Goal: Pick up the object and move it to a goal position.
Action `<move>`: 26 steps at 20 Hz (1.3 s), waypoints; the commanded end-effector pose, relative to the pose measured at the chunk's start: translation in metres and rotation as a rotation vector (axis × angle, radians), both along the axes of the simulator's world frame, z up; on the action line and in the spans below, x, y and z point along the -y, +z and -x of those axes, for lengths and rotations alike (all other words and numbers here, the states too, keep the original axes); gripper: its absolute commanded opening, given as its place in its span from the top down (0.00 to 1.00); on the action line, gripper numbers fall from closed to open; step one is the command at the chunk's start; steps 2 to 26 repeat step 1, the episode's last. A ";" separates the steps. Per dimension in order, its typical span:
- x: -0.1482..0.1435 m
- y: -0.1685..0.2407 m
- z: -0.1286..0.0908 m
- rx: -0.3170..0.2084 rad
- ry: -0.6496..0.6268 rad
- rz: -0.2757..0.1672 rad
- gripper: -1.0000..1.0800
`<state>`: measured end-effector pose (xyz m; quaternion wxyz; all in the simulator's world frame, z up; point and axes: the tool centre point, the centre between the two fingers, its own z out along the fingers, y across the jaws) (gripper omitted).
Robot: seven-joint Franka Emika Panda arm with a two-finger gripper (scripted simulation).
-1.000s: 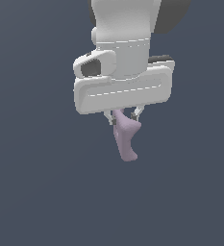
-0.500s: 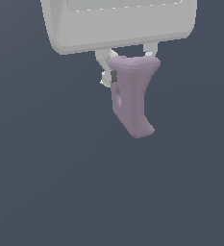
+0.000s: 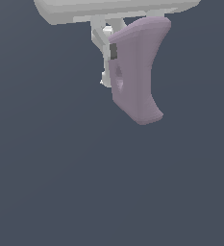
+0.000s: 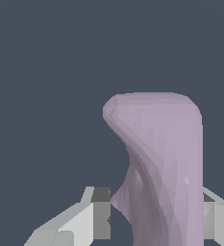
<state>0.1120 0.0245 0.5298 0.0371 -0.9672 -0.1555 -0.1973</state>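
Gripper: the white gripper (image 3: 114, 57) sits at the upper edge of the exterior view, its body cut off by the frame; its jaws are closed on the object.
Finger: one finger (image 3: 103, 41) shows on the side of the object toward the exterior view's left, its dark pad against the mauve surface; the other is hidden behind the object.
Object: the mauve object (image 3: 136, 72) hangs down from the gripper, wide end up between the fingers, narrow rounded end lowest and swept toward the exterior view's right.
Object edges: the edge toward the exterior view's right is concave; a small dimple marks the face near the finger.
Wrist view: the object (image 4: 166, 158) stands out from between the two grey fingers (image 4: 84, 216), its rounded tip farthest from the gripper (image 4: 156, 214), its hollow edge facing the finger marked here.
Room around object: below the object and to both sides of it, only flat dark grey-blue background shows; nothing touches the object but the gripper.
Surface: no table or floor edge can be made out in either view.
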 end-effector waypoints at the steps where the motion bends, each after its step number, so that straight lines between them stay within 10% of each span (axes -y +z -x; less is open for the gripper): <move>1: 0.000 0.001 0.000 0.001 0.001 0.000 1.00; 26: 0.000 0.001 0.000 0.001 0.001 0.000 1.00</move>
